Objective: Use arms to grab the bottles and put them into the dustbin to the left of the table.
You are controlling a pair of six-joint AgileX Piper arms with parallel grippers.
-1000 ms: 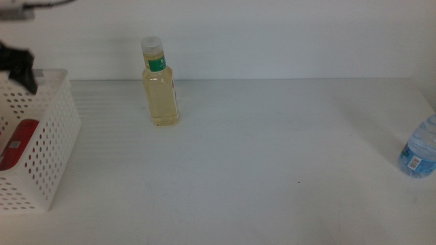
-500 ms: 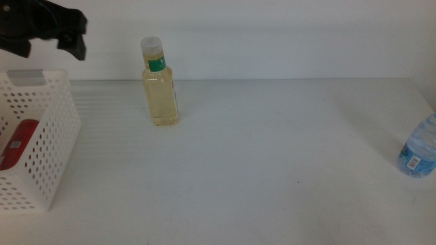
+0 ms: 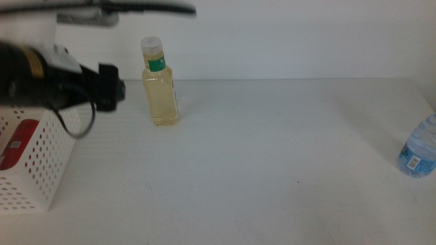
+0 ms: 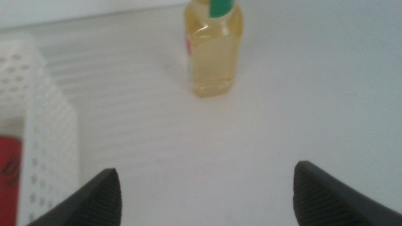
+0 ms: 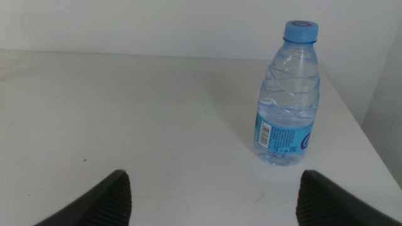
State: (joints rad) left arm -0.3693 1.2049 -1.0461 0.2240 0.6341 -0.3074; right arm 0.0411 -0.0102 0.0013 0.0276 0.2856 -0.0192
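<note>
You are watching the left arm's gripper (image 4: 204, 188) hanging over the left part of the wide white tabletop (image 3: 272, 156), beside the white perforated plastic dustbin (image 3: 48, 160) at the left edge, with its fingers (image 4: 103, 194) spread wide and gripping nothing. In the middle view the arm shows only as a dark blurred mass facing the bottle.

Step in hand, as judged: the approach to the clear squarish bottle of pale yellow liquid with white cap and green neck band (image 3: 160, 85). It is standing upright near the far edge of the tabletop, left of centre, long axis vertical, cap pointing up. In the left wrist view it (image 4: 213, 50) is lying ahead of the open fingers, well apart from them.

The next move is calling for a forward advance until the body sits between the fingers, then a close across its flat sides, low enough that it is not tipped.

The small clear water bottle with blue cap and blue label (image 5: 287, 94) is standing upright at the right edge of the tabletop, cap up. The right arm's gripper (image 5: 210, 198) is waiting near it, fingers parted and empty.

A red item (image 3: 17, 143) is lying inside the dustbin.
</note>
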